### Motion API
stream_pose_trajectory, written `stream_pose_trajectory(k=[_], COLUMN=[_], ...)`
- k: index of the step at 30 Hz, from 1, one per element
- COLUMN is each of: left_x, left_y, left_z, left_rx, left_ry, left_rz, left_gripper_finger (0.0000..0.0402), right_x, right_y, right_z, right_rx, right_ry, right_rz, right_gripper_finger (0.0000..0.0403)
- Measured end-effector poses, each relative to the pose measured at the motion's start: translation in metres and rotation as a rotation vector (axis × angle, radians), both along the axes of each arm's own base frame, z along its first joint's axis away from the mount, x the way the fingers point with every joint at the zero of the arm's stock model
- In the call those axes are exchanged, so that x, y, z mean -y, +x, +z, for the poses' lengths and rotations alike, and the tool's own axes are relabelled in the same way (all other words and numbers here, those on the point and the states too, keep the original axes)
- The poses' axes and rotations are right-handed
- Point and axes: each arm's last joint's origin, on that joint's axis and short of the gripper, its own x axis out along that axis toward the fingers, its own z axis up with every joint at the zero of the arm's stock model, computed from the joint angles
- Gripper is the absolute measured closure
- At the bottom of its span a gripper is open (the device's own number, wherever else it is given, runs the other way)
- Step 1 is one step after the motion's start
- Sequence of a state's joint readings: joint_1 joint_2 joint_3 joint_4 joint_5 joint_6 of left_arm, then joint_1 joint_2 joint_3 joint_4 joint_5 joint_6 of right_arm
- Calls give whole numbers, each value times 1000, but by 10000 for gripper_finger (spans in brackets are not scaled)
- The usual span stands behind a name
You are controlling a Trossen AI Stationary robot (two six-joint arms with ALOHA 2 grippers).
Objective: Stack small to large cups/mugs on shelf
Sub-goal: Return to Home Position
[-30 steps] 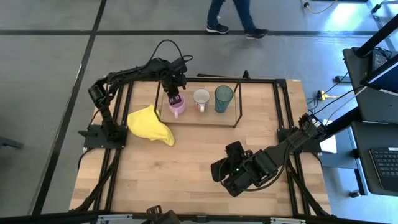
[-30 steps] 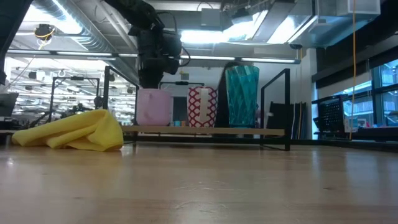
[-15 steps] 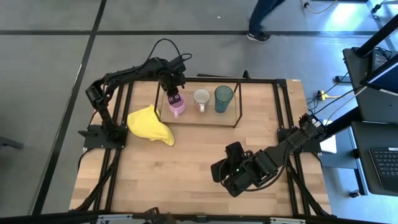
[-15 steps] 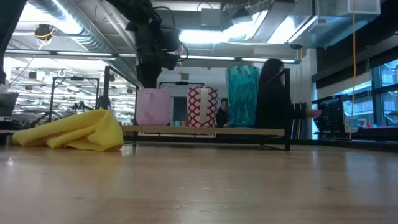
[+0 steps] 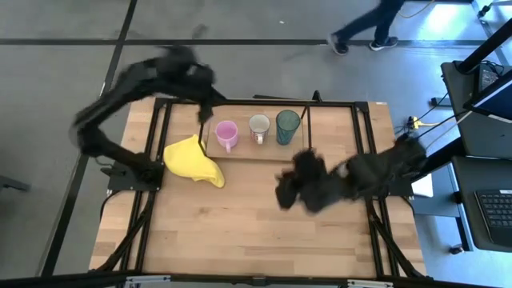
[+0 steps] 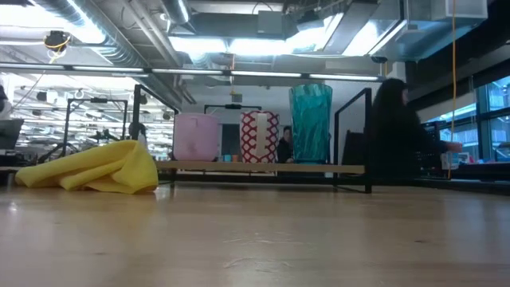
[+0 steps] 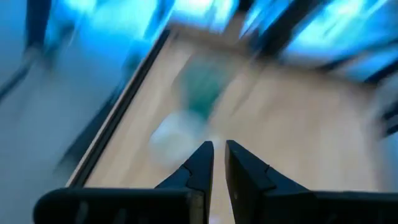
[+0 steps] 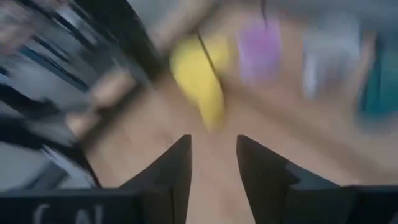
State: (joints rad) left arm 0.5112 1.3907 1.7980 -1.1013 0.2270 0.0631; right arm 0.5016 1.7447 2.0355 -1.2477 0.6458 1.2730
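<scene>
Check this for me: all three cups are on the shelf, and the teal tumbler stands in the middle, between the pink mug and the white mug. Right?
Not quite. The white mug is the one in the middle. The teal tumbler stands at the end of the row on the right arm's side, and the pink mug at the other end. All three are on the shelf, as the high view shows.

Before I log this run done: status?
Left gripper nearly shut, right gripper open, both empty. Pink mug, white mug, teal tumbler on shelf. Yellow cloth beside shelf.

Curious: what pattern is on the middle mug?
Middle mug: red lattice on white, best in low view.
</scene>
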Motion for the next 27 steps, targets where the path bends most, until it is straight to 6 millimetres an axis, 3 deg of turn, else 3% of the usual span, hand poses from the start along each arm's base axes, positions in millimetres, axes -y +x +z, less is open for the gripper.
stream_pose_trajectory(k=[2,5,7,9,12,15,18,20,23,27], left_x=[31,72,92,109,128,144,165,179,187,188], left_y=[-23,-62,-86,-107,-120,-106,-87,-83,-91,-110], left_z=[36,68,71,66,41,-1,-48,-80,-124,-168], left_rx=[222,486,583,678,776,823,987,1135,1334,1417], left_ry=[7,16,34,17,-133,-351,-392,-389,-399,-399], left_rz=[-68,-122,-147,-204,-394,-430,-509,-584,-643,-696], left_gripper_finger=[365,365,364,362,361,365,365,362,355,352], right_x=[17,30,30,26,15,-2,-32,-46,-53,-52], right_y=[-5,-18,-28,-34,-38,-38,-30,-18,-2,7], right_z=[37,84,105,113,110,109,103,88,59,25], right_rx=[116,266,328,338,320,385,414,409,365,369], right_ry=[-129,-296,-377,-445,-402,-247,-403,-450,-467,-453], right_rz=[50,78,107,139,277,400,633,649,640,645], right_gripper_finger=[274,274,274,274,274,274,274,274,274,274])
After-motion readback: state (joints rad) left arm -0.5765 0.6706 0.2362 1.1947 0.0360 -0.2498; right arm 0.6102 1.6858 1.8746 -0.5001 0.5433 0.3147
